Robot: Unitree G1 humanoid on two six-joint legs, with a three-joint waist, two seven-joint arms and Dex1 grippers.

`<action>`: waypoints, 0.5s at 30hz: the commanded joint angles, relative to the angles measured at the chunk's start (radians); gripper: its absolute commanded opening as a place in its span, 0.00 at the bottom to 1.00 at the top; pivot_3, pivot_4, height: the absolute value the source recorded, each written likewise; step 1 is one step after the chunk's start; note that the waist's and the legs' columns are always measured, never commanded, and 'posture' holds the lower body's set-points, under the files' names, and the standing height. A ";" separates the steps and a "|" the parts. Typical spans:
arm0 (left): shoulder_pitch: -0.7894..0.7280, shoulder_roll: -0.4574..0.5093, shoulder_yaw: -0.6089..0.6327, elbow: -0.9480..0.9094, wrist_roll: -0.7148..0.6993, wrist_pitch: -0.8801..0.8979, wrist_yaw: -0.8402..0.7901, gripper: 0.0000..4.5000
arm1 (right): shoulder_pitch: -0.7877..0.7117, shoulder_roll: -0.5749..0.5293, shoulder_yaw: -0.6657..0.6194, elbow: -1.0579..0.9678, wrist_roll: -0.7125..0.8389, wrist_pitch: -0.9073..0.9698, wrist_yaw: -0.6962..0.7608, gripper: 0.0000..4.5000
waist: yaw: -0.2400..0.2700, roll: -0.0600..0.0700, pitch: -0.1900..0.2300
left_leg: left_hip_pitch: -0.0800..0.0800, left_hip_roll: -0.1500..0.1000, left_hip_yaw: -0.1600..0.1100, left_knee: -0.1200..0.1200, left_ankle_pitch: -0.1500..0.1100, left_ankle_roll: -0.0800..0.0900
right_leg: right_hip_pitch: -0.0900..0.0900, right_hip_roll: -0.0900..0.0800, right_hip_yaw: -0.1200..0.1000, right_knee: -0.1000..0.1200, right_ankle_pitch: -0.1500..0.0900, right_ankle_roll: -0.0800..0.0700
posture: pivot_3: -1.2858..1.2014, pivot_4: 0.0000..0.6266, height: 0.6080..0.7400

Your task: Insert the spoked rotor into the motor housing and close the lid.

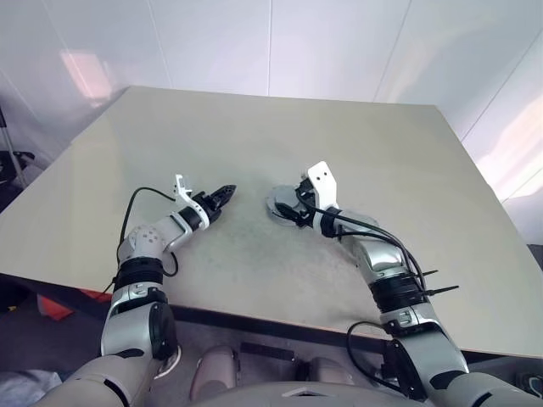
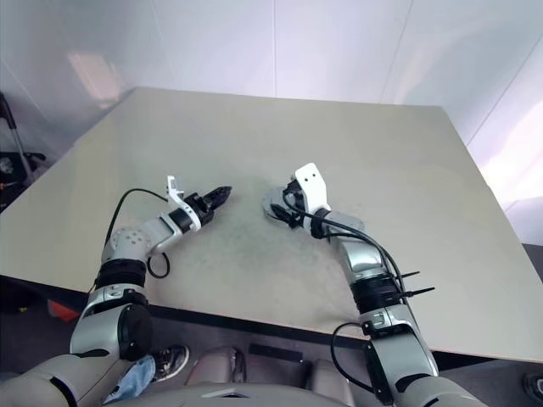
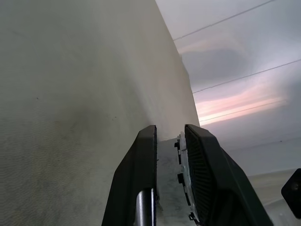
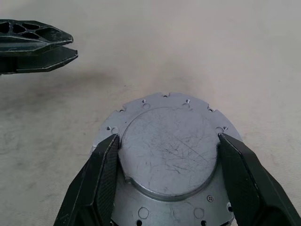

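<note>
The lid (image 4: 167, 155), a scratched light-grey round disc raised on a wider flange with small holes, lies flat on the beige table (image 1: 356, 144) near its middle. My right gripper (image 4: 167, 137) reaches over it from the right, one black fingertip against each side of the raised disc. My left gripper (image 1: 224, 196) hovers level a short way to the left of the lid, pointing toward it, with its fingers (image 4: 47, 35) almost together and nothing between them. The spoked rotor and the motor housing are hidden from view.
The table's front edge (image 1: 254, 315) runs just below both forearms. White wall panels (image 1: 271, 42) rise behind the far edge. A dark stand (image 1: 13, 161) and a red thing (image 1: 53, 307) sit off the table to the left.
</note>
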 commanded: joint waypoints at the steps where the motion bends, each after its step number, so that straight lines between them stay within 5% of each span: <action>1: -0.011 0.004 -0.005 -0.019 -0.003 -0.006 -0.011 0.22 | -0.003 0.017 -0.049 -0.079 0.089 0.061 0.028 0.70 | 0.000 0.000 0.000 | 0.000 0.000 0.000 0.000 0.000 0.000 | 0.000 0.000 0.000 0.000 0.000 0.000 | 0.52 0.00 1.00; 15: -0.015 0.005 -0.009 -0.012 0.006 -0.012 -0.015 0.22 | 0.019 -0.010 0.038 -0.096 0.008 -0.005 0.035 0.70 | -0.001 0.000 0.001 | -0.002 0.000 0.001 -0.001 0.000 0.000 | -0.002 0.000 0.000 -0.002 0.000 0.000 | 0.52 0.00 1.00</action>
